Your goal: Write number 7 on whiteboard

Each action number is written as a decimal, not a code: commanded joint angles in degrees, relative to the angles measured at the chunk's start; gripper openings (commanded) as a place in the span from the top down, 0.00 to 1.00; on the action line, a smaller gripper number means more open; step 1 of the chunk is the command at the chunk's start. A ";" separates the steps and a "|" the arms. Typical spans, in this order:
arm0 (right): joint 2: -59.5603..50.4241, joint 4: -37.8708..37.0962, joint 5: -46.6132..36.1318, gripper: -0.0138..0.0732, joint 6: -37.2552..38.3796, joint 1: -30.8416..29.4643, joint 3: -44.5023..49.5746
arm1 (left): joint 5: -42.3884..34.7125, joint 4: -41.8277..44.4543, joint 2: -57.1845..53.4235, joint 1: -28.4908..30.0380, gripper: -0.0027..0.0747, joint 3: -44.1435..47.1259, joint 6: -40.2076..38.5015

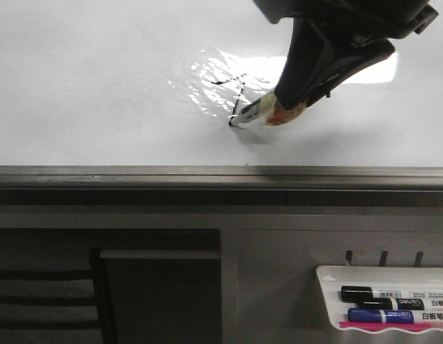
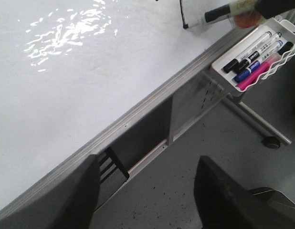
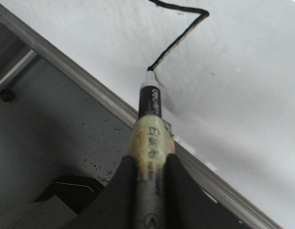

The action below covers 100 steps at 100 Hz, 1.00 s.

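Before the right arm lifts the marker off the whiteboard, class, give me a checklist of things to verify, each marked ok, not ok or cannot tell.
1. Right gripper clamps the marker firmly: ok.
2. Marker tip rests at the end of the slanted stroke: ok.
3. The number 7 shows a top bar joined to a slanted stroke: ok.
4. The stroke stays on the whiteboard, short of its edge rail: ok.
5. Left gripper is open, empty and away from the writing: ok.
6. Ink line unbroken under the glare: cannot tell.
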 commanded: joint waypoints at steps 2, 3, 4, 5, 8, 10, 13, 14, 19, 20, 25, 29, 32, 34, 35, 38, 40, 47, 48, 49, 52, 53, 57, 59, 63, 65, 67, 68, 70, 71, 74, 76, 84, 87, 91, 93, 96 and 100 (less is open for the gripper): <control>-3.52 -0.89 -1.90 0.90 -1.71 2.13 -2.81 | -3.17 -1.22 -0.23 -1.09 0.44 -2.47 0.61; -3.68 -0.89 -1.74 0.90 -1.86 2.60 -2.84 | -2.98 -1.22 -0.23 -1.25 0.44 -2.71 1.00; -3.86 -0.89 -1.44 0.90 -1.97 2.84 -2.93 | -2.97 -1.22 -0.23 -1.59 0.44 -2.83 1.21; -4.22 -0.89 -1.30 0.90 -2.32 3.07 -3.13 | -2.88 -1.22 -0.19 -1.77 0.44 -3.10 1.50; -4.89 -0.89 -0.69 0.90 -3.32 4.24 -3.46 | -2.88 -1.22 0.05 -2.79 0.44 -3.65 2.27; -5.45 -0.89 -0.40 0.90 -4.49 4.92 -3.59 | -2.72 -1.22 0.19 -3.25 0.44 -4.12 3.04; -6.17 -0.89 0.45 0.90 -6.54 5.80 -3.84 | -2.74 -1.22 0.47 -4.46 0.44 -4.68 4.38; -6.50 -0.89 0.67 0.90 -7.77 6.02 -3.98 | -2.74 -1.22 0.71 -4.71 0.44 -4.97 4.70; -7.52 -0.89 2.35 0.90 -12.78 7.49 -4.66 | -2.74 -1.22 1.53 -6.68 0.44 -5.83 8.05; -7.67 -0.89 2.78 0.90 -13.50 7.88 -4.63 | -2.74 -1.22 1.65 -7.27 0.44 -5.95 8.58; -8.68 -0.89 4.53 0.90 -18.92 9.13 -5.05 | -2.65 -1.22 2.93 -9.46 0.44 -6.48 12.58; -9.42 -0.89 5.89 0.90 -24.16 10.10 -5.17 | -2.94 -1.22 3.81 -11.16 0.44 -6.62 15.61; -10.13 -0.89 6.87 0.90 -27.77 10.81 -5.17 | -3.26 -1.22 4.76 -12.88 0.44 -6.62 17.37; -10.34 -0.89 7.39 0.90 -28.88 11.05 -5.17 | -3.48 -1.22 5.15 -13.87 0.44 -6.62 18.57; -10.55 -0.89 7.54 0.90 -29.41 11.16 -5.17 | -3.68 -1.22 5.55 -14.20 0.44 -6.62 18.95; -10.94 -0.89 7.83 0.90 -31.24 11.60 -5.17 | -4.35 -1.22 6.35 -15.45 0.44 -6.62 20.03; -11.20 -0.89 7.92 0.90 -32.07 11.72 -5.17 | -4.87 -1.22 6.96 -16.36 0.44 -6.62 20.30; -11.74 -0.89 8.06 0.90 -34.21 11.96 -5.17 | -7.30 -1.22 9.10 -19.06 0.44 -6.62 20.62; -11.88 -0.89 8.26 0.90 -34.53 11.96 -5.17 | -7.55 -1.22 9.31 -19.52 0.44 -6.62 20.62; -11.89 -0.89 8.38 0.90 -34.86 11.96 -5.17 | -7.79 -1.22 9.75 -19.75 0.44 -6.62 20.62; -11.89 -0.89 8.94 0.90 -36.64 11.96 -5.17 | -9.10 -1.22 10.60 -20.63 0.44 -6.62 20.70; -12.00 -0.89 9.15 0.90 -37.02 12.06 -5.17 | -9.36 -1.22 10.81 -21.07 0.44 -6.62 20.70; -12.02 -0.89 9.74 0.90 -38.74 12.16 -5.17 | -11.09 -1.15 11.96 -22.10 0.44 -6.62 20.70; -12.02 -0.89 10.03 0.90 -39.35 12.16 -5.17 | -12.01 -1.15 12.50 -22.69 0.44 -6.62 20.70; -12.02 -0.89 10.31 0.90 -39.71 12.26 -5.17 | -13.49 -1.15 13.58 -23.85 0.44 -6.70 20.75; -12.02 -0.89 10.31 0.90 -39.71 12.26 -5.17 | -14.31 -1.15 14.11 -24.44 0.44 -6.70 20.75; -12.02 -0.89 10.31 0.90 -39.71 12.26 -5.17 | -15.13 -1.15 14.46 -24.96 0.44 -6.70 20.84; -12.02 -0.89 10.31 0.90 -39.71 12.26 -5.17 | -15.58 -1.15 14.74 -25.13 0.44 -6.70 20.84; -12.02 -0.89 10.31 0.90 -39.71 12.26 -5.17 | -16.00 -1.15 15.20 -25.64 0.44 -6.70 20.88; -12.02 -0.89 10.31 0.90 -39.71 12.26 -5.17 | -16.42 -1.15 15.35 -25.79 0.44 -6.70 20.99; -12.02 -0.89 10.21 0.90 -39.71 12.26 -5.17 | -17.17 -1.15 15.87 -26.54 0.44 -6.70 21.30; -12.02 -0.89 10.21 0.90 -39.71 12.26 -5.17 | -17.73 -1.15 16.28 -26.90 0.44 -6.70 21.70; -11.92 -0.89 10.21 0.90 -39.71 12.26 -5.17 | -19.49 -1.15 17.60 -27.90 0.45 -6.70 22.09; -11.92 -0.89 10.21 0.90 -39.71 12.26 -5.17 | -19.97 -1.15 17.96 -28.01 0.45 -6.70 22.09; -11.92 -0.89 10.32 0.90 -39.71 12.26 -5.17 | -20.42 -1.15 18.19 -28.14 0.47 -6.70 22.09; -11.92 -0.89 10.46 0.90 -39.71 12.26 -5.17 | -20.52 -1.15 18.34 -28.24 0.49 -6.70 22.09; -11.92 -0.89 10.61 0.90 -39.71 12.26 -5.17 | -20.63 -1.15 18.34 -28.24 0.50 -6.70 22.09; -11.92 -1.01 10.86 0.90 -39.71 12.26 -5.17 | -20.76 -1.15 18.34 -28.24 0.53 -6.70 22.09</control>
